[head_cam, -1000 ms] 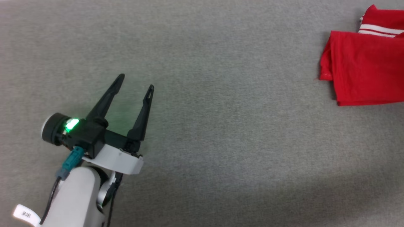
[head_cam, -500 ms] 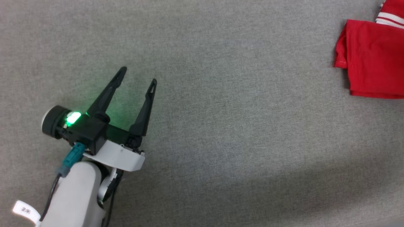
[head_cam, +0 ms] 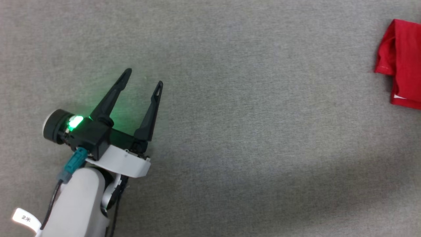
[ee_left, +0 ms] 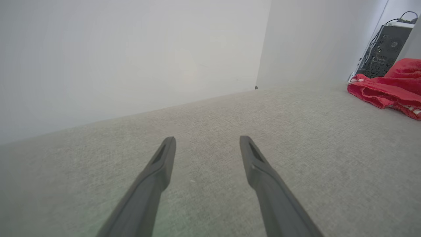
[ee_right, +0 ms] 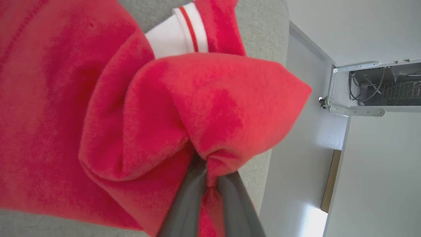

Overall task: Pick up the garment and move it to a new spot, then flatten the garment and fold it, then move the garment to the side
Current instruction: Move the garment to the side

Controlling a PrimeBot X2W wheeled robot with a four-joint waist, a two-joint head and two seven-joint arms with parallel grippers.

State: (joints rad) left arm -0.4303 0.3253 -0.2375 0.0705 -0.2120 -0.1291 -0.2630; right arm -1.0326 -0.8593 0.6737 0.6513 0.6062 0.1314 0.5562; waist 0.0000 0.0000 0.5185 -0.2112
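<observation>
The garment (head_cam: 404,62), a folded red shirt, lies at the far right edge of the head view, cut off by the frame. It appears as a low red heap (ee_left: 391,87) at the right of the left wrist view. In the right wrist view my right gripper (ee_right: 208,171) is shut on a bunched fold of the garment (ee_right: 138,108), whose white sleeve with red stripe shows at the top. My left gripper (head_cam: 144,76) hovers open over the grey surface at the lower left, far from the garment, with nothing between its fingers (ee_left: 161,158).
A grey fabric surface (head_cam: 236,131) spreads under everything. White walls (ee_left: 131,49) border it at the back. A dark computer case (ee_left: 383,51) stands behind the garment. A white cabinet edge with cables (ee_right: 368,89) lies beyond the surface's right side.
The garment has slid to the right and now shows less at the frame's edge. My left gripper has stayed almost in place, still open.
</observation>
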